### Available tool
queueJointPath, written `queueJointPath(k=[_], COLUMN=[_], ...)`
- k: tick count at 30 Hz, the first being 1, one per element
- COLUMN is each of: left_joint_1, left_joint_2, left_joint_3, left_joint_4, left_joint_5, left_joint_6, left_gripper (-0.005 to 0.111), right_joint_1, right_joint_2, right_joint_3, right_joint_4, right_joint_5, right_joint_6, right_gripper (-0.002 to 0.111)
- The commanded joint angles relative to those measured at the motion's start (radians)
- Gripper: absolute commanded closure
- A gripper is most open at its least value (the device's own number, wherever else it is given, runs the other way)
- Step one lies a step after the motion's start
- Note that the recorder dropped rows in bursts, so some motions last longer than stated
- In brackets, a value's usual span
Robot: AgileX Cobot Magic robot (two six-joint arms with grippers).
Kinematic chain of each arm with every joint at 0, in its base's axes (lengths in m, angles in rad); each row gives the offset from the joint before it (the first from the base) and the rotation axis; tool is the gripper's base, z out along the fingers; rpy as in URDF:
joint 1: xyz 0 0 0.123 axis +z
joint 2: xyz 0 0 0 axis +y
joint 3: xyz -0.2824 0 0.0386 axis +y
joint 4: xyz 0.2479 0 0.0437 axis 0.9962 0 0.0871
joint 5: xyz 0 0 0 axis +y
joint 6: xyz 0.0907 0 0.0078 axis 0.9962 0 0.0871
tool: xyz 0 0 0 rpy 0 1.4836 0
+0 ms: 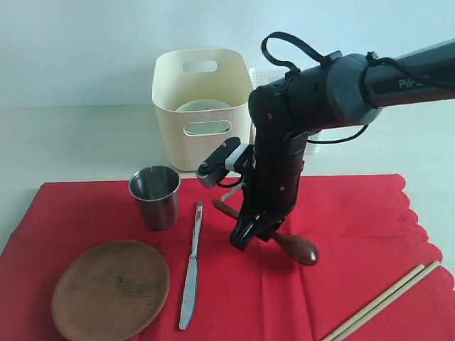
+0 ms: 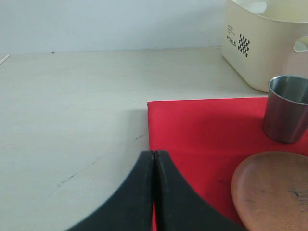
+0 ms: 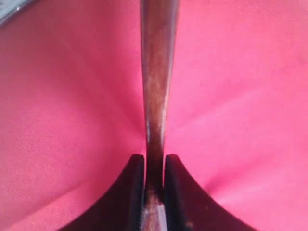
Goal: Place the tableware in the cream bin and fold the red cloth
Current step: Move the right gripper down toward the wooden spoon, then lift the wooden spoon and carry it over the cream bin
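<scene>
Right wrist view: my right gripper (image 3: 154,161) has both fingers pinched tight on the thin handle of the spoon (image 3: 156,72), with the cloth (image 3: 240,96) close beneath. I cannot tell whether the spoon is lifted or lying on it.

In the exterior view this grip sits at the middle of the cloth (image 1: 341,213), and the spoon's bowl sticks out to the right of my fingers. The knife (image 1: 190,270) lies just left of me, the cup (image 1: 155,195) stands left of that, and the plate (image 1: 110,290) is near left. The chopsticks (image 1: 384,298) lie at the near right corner. The bin (image 1: 202,106) stands just past the far edge, with the bowl (image 1: 202,105) inside.

My left gripper (image 2: 153,156) is pressed together on nothing, above where the table (image 2: 72,120) meets the cloth's left edge.
</scene>
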Motion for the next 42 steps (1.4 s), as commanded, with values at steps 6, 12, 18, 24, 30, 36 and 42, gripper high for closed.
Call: queueJointPath(k=[6,12,18,24,30,36,42], left_joint_1=[0.0,0.0,0.0,0.0,0.0,0.0,0.0], left_joint_2=[-0.006,-0.006,-0.006,-0.006,-0.006,-0.006,-0.006], left_joint_3=[0.002,0.002,0.002,0.002,0.002,0.002,0.002], left_joint_4=[-0.01,-0.01,-0.01,-0.01,-0.01,-0.01,-0.01], left_joint_5=[-0.008,-0.008,-0.008,-0.008,-0.008,-0.008,-0.008], left_joint_6=[0.0,0.0,0.0,0.0,0.0,0.0,0.0], left_gripper=[0.107,0.107,0.107,0.107,0.107,0.107,0.107], right_joint_1=[-0.001,-0.001,-0.001,-0.001,-0.001,-0.004,-0.004], right_joint_2=[-0.151,-0.274,-0.387,-0.457,-0.461,-0.455,-0.388], right_joint_3=[-0.012,-0.012,-0.012,-0.012,-0.012,-0.012,-0.012], right_joint_4=[0.022,0.179,0.46,0.698,0.797,0.795,0.781], right_joint_5=[-0.018,-0.067,-0.091,-0.158,-0.389,-0.672,-0.868], right_joint_6=[0.005,-0.004,-0.184,-0.4,-0.488,-0.488,-0.542], right_gripper=[0.108,0.108,0.108,0.108,0.108,0.108,0.108])
